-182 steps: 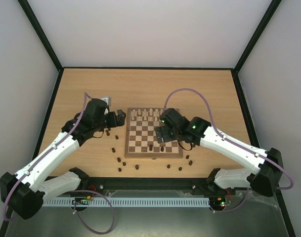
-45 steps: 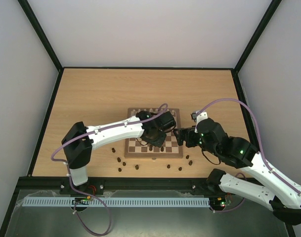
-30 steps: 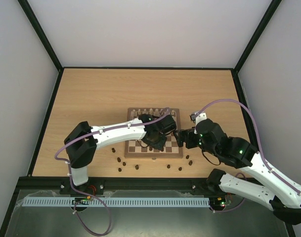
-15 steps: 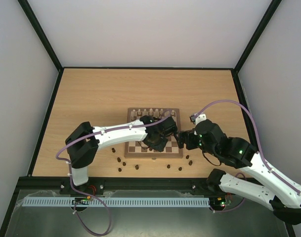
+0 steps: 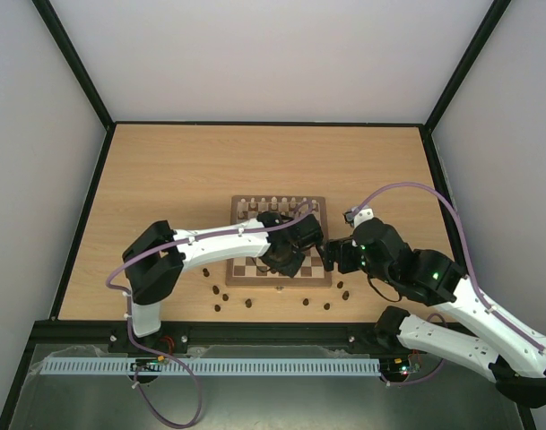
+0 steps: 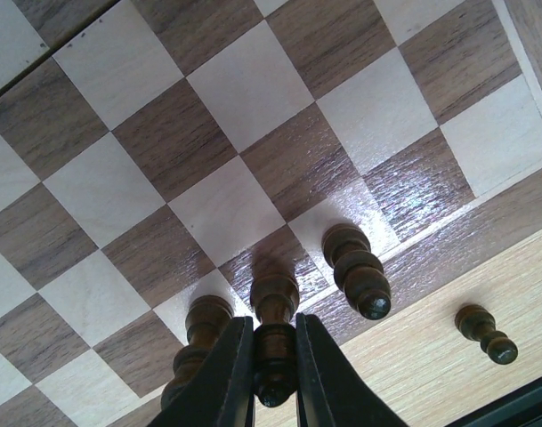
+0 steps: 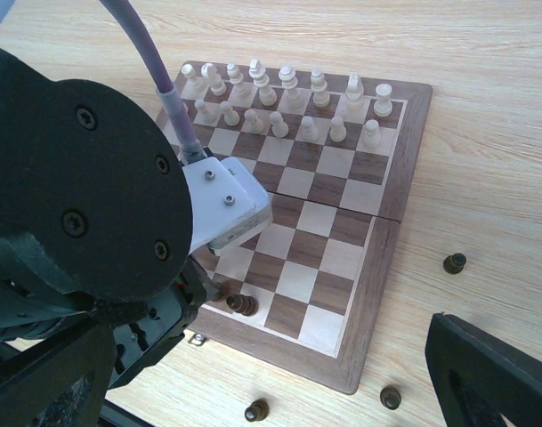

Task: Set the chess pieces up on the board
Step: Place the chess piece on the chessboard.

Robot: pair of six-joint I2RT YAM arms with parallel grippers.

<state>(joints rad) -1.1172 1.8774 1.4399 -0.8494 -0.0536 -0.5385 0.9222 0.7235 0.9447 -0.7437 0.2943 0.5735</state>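
Left pincer is squeezing tight on a dark chess piece, which is sitting right between its fingers at the board's near edge row, with another dark piece standing just beside it. Right pincer is hanging wide apart, gripping nothing, just off the board's right edge. Cream pieces are lining the far rows, and loose dark ones are lying along the table's near edge.

Left gripper, piece now over board
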